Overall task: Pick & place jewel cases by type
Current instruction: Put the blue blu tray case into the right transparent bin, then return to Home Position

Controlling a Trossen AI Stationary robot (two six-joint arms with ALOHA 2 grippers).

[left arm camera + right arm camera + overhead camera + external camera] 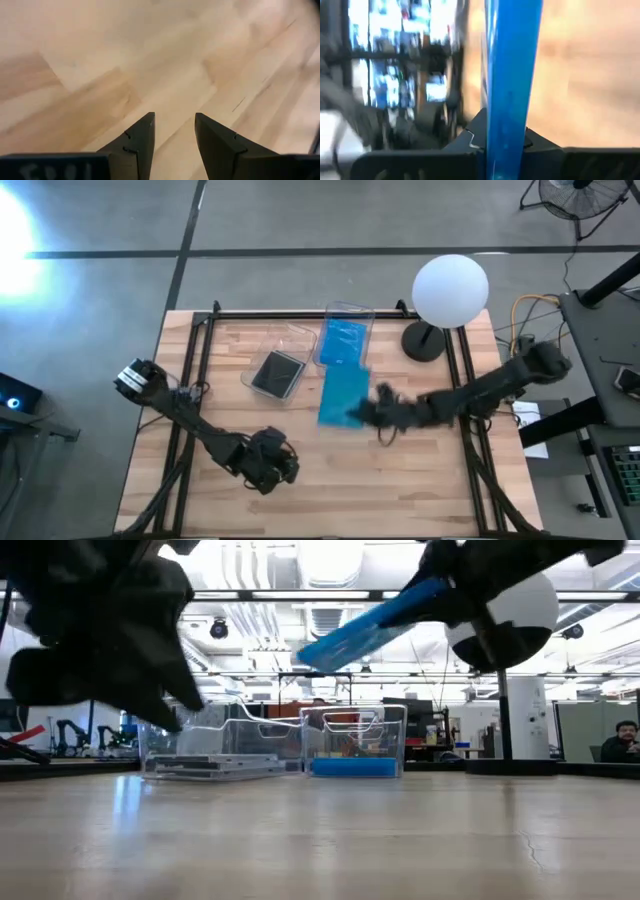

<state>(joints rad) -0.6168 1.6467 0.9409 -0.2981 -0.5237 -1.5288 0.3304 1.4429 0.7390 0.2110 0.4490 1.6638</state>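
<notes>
My right gripper (366, 412) is shut on a bright blue jewel case (342, 396), held in the air near the table's middle, just short of the right clear bin (345, 340). Another blue case (353, 768) lies flat in that bin. The left clear bin (278, 365) holds dark cases (277, 372). My left gripper (174, 131) is open, pointing down over bare wood at the table's near left, and touches nothing. My right gripper pinches the blue jewel case by its edge on the table's right side (506, 142), one finger on each flat face. The fingers come slanting down from the table's right. The case is lifted clear and tilted, its far end (318, 650) lower than the held end.
A white globe lamp (450, 290) on a dark round base (424, 342) stands at the table's far right, close behind my right arm. Black frame rails (190, 370) run along the table's sides. Bare wood (400, 480) lies across the near half.
</notes>
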